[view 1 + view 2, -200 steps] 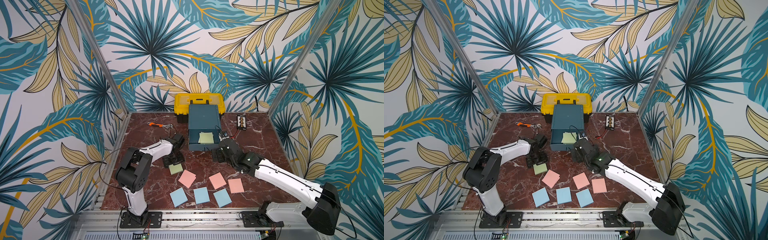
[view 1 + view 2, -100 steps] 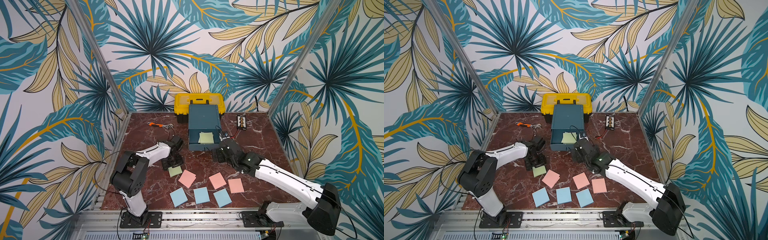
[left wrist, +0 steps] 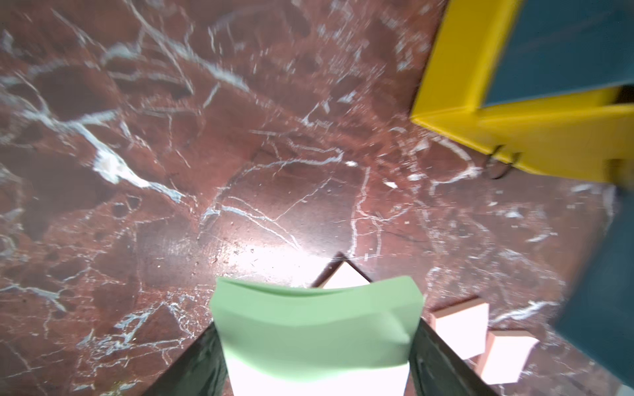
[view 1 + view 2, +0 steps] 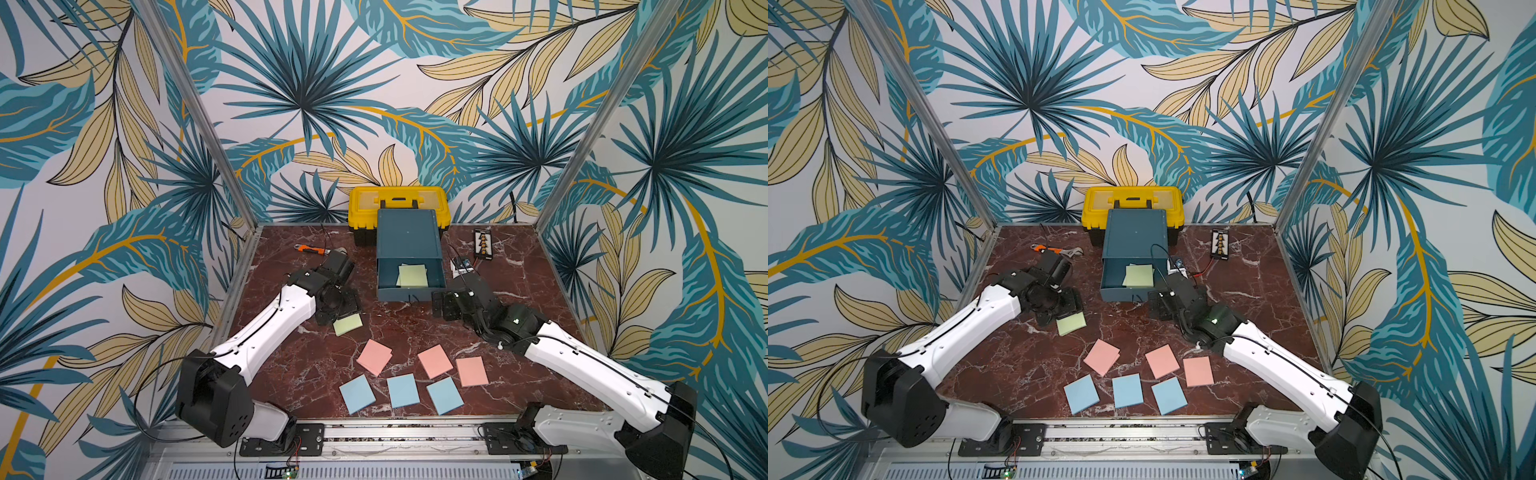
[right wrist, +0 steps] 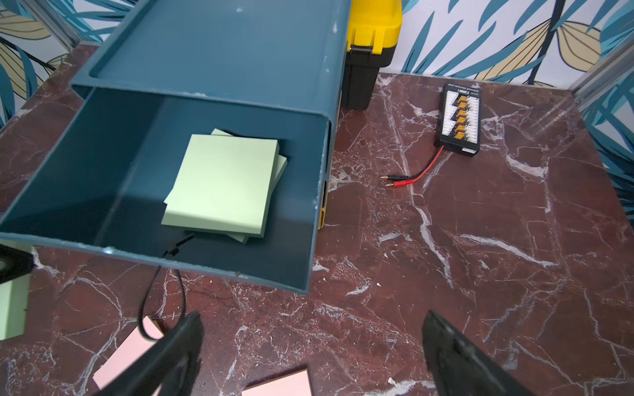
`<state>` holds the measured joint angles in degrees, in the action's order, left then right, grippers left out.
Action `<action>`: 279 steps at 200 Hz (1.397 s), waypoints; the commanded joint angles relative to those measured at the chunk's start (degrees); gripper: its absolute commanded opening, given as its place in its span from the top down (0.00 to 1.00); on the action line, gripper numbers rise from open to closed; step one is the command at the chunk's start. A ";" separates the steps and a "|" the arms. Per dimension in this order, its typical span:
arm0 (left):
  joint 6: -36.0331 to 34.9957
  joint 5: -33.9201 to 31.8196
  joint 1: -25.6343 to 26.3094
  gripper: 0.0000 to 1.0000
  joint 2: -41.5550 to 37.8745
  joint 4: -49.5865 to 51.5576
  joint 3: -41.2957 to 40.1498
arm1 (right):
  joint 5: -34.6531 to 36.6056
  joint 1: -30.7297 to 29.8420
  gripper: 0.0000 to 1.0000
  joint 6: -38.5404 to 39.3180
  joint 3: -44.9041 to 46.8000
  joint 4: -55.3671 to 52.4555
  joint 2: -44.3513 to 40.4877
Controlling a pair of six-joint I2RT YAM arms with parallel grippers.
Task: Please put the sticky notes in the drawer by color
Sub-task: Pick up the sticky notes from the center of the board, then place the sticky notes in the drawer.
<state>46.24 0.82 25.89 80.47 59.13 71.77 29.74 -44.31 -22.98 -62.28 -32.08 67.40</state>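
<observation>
My left gripper point(image 4: 338, 309) is shut on a light green sticky note pad point(image 4: 348, 324), left of the drawer. In the left wrist view the pad point(image 3: 315, 325) bows between the dark fingers point(image 3: 442, 360). The drawer chest point(image 4: 407, 232) has its teal top drawer pulled out, with two green pads point(image 5: 223, 181) stacked inside. My right gripper point(image 4: 446, 305) is open and empty over the table, just right of the drawer's front. Four pink pads point(image 4: 375, 356) point(image 4: 435, 361) point(image 4: 471, 371), two of them stacked, and three blue pads point(image 4: 357, 394) point(image 4: 403, 390) point(image 4: 444, 395) lie flat near the front.
A yellow toolbox point(image 4: 399, 199) stands behind the chest. An orange-handled wrench point(image 4: 309, 249) lies at the back left. A black connector board point(image 4: 483, 244) with red leads point(image 5: 411, 178) lies at the back right. The chest's black cord pull point(image 5: 161, 291) hangs onto the table.
My left gripper has closed on the green pad, and the pad has risen off the table. The right arm has moved slightly.
</observation>
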 commanded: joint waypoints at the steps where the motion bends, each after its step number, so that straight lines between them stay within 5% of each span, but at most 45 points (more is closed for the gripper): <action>1: -2.32 -1.04 0.04 0.20 -1.89 3.73 4.95 | 2.98 -0.16 0.01 -1.49 -2.87 -1.94 -1.48; 53: -5.31 -0.49 0.26 0.20 1.05 6.32 19.93 | 8.95 -0.16 0.01 -4.82 -3.30 -2.77 -4.53; 123: -8.87 1.02 3.57 0.18 7.77 1.82 31.02 | 7.99 -0.08 0.01 -5.75 -1.70 -2.66 -2.82; 279: -13.19 0.68 10.27 0.17 19.84 -4.35 40.30 | 10.98 -0.07 0.01 -6.91 -0.82 -3.00 -1.05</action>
<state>34.68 2.39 34.70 100.27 54.96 110.41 38.74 -44.29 -29.58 -64.29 -34.61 66.08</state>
